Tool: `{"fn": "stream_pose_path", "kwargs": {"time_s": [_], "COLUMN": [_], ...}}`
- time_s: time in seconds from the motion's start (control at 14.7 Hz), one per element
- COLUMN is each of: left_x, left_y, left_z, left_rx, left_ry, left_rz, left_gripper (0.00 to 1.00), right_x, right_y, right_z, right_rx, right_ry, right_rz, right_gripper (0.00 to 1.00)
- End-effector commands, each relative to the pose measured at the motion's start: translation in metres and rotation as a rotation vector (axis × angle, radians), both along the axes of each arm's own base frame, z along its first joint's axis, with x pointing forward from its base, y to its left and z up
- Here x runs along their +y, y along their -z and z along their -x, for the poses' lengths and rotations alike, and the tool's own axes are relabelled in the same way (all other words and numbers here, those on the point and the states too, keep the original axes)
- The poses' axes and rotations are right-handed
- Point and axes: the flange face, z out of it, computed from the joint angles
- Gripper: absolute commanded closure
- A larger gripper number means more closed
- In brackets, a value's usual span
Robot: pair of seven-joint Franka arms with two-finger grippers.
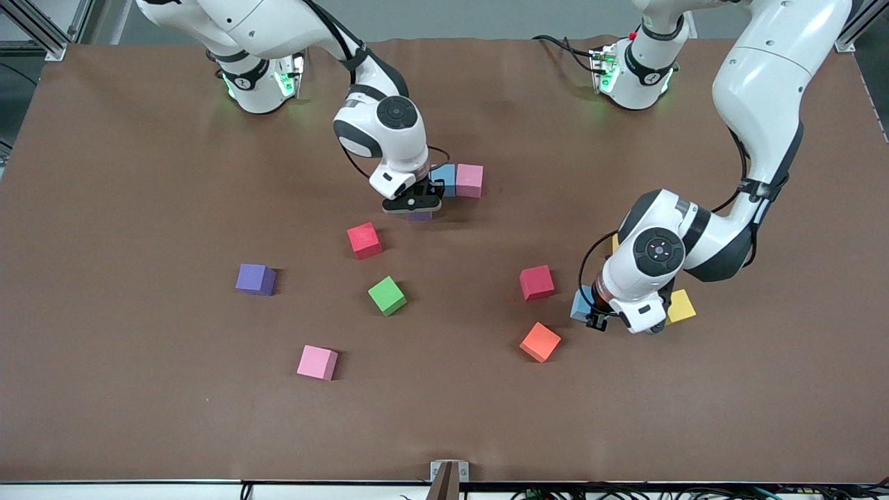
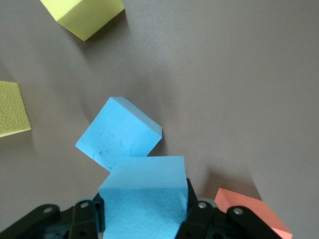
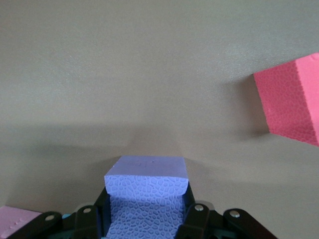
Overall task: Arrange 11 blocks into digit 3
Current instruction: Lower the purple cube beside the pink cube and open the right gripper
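A: Handling spec for the blocks?

B: Foam cubes, matte, pebbled skin. Judged light, soft, not fragile, non-slip. Grip pt: two opposite flat faces, mid-height, tool square to the cube; a hard squeeze would likely dent the foam.

A: Tool status?

B: Right tool (image 1: 419, 205) is pinching a purple block (image 3: 147, 194) low over the bench (image 1: 139, 173), just beside the light blue block (image 1: 445, 178) and pink block (image 1: 469, 180), which sit touching side by side, the start of the digit 3. Left tool (image 1: 603, 318) is pinching another light blue block (image 2: 144, 199) over the bench toward the left arm's end, with a third light blue block (image 2: 119, 133) tilted just beside it.

A: Loose stock?

B: Red block (image 1: 364, 240), second red block (image 1: 537, 282), green block (image 1: 387, 295), orange block (image 1: 539, 342), second purple block (image 1: 255, 279), second pink block (image 1: 317, 362); all well apart. Two yellow cubes sit near the left tool; not req'd.
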Motion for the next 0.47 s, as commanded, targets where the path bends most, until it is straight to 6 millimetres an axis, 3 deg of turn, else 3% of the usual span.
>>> {"fn": "stream_pose_path", "kwargs": {"time_s": [0.0, 0.41], "left_x": [-0.0042, -0.0052], "left_y": [0.0062, 0.0079], "left_z": [0.0000, 0.0011], "left_rx": [0.011, 0.016], "left_ry": [0.017, 0.016], "left_rz": [-0.006, -0.006], "left_gripper": [0.74, 0.74], "right_x": [0.0014, 0.0012], "right_y": [0.0016, 0.0010], "right_z": [0.0040, 0.0029], "right_rx": [-0.019, -0.020], "right_ry": [0.003, 0.003], "right_rz": [-0.002, -0.003], "right_gripper": [0.98, 0.95]}}
